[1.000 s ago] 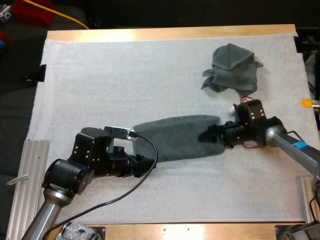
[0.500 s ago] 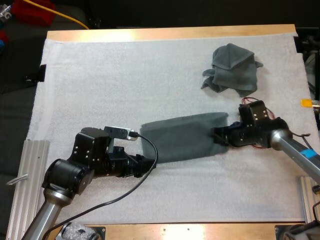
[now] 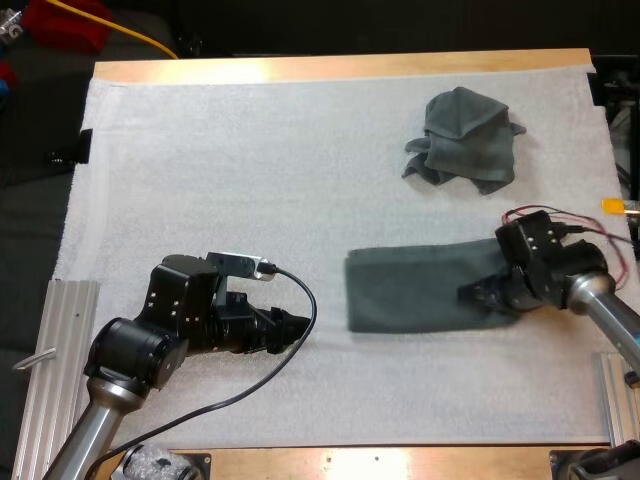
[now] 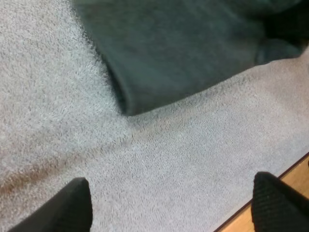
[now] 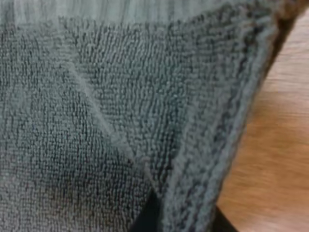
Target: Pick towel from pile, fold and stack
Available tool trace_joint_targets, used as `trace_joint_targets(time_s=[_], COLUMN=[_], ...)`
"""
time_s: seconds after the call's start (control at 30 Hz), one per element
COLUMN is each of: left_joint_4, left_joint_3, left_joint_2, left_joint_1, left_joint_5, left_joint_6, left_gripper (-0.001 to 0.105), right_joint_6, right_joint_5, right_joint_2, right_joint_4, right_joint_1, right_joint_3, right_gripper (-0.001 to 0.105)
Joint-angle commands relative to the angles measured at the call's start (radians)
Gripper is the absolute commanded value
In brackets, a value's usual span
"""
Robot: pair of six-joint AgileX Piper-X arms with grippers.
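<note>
Grey-green folded towel flat on white mat, right of centre, left edge smeared in the high view. Right end tucked under right jaws, clamped on the cloth; fingers themselves almost wholly hidden by terry in the right wrist view, wood of the desk just beside. Left jaws spread wide over bare mat, clear of the towel's near corner. Crumpled towel farther back, well apart from both.
</note>
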Motion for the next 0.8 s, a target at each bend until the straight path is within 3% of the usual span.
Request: trace_joint_targets(time_s=[0.0, 0.13, 0.3, 0.77], left_joint_4=[-0.013, -0.052, -0.076, -0.078], left_joint_3=[-0.006, -0.006, -0.006, -0.006], left_joint_2=[-0.007, -0.007, -0.007, -0.007], left_joint_1=[-0.005, -0.005, -0.005, -0.005], left_joint_5=[-0.017, -0.027, -0.069, -0.069], left_joint_6=[-0.003, -0.006, -0.006, -0.011], left_gripper=[0.067, 0.067, 0.067, 0.067], right_joint_6=[-0.04, -0.089, -0.086, 0.016], right_joint_5=[0.077, 0.189, 0.192, -0.155], right_joint_2=[-0.019, -0.043, -0.045, -0.045], right_joint_4=[0.035, 0.081, 0.103, 0.077], right_joint_1=[0.002, 0.002, 0.002, 0.002], right_joint_3=[-0.016, -0.057, -0.104, -0.139], right_gripper=[0.001, 0.001, 0.001, 0.001])
